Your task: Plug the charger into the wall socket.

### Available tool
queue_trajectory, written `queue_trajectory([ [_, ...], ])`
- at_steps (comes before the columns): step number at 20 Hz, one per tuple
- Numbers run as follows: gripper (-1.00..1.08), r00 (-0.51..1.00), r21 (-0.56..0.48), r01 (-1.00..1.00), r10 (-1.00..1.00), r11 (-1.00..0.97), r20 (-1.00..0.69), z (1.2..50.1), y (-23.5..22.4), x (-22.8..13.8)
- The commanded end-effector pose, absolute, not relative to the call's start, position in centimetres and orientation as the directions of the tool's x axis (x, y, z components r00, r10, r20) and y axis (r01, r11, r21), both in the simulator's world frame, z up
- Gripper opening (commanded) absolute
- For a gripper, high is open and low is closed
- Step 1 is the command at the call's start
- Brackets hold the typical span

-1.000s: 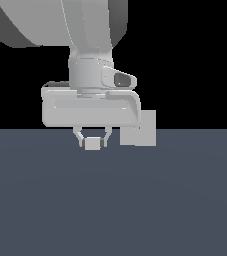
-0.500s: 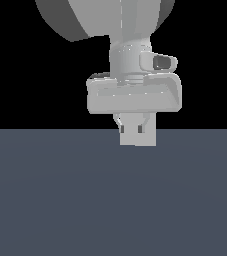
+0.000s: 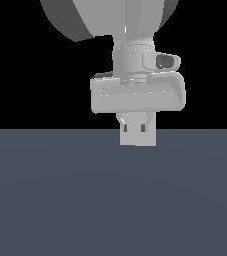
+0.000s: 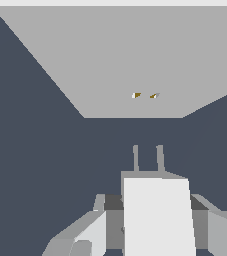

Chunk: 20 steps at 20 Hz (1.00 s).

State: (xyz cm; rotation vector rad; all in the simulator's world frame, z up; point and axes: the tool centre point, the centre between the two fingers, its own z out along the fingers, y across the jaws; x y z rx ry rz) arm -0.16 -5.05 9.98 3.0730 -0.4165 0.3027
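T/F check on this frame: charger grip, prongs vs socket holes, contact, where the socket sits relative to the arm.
1. The gripper holds the charger. True.
2. The charger's two prongs are already inside the wall socket. False: in the wrist view dark floor shows between the prong tips and the plate.
3. The socket shows two small yellowish holes. True.
4. In the exterior view the socket stands far off to the gripper's side. False: it sits directly behind the fingers.
5. The charger lies on the floor. False: it is held off it.
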Motion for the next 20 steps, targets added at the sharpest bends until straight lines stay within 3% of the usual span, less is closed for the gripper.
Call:
queue_trajectory([
  [1,-1.00,0.945,-0.001,-0.266,-0.261,-0.964,0.195,10.0,-5.1,0.1],
  [20,-1.00,0.945,0.000,-0.267,-0.262,-0.964,0.195,10.0,-6.3,4.5],
])
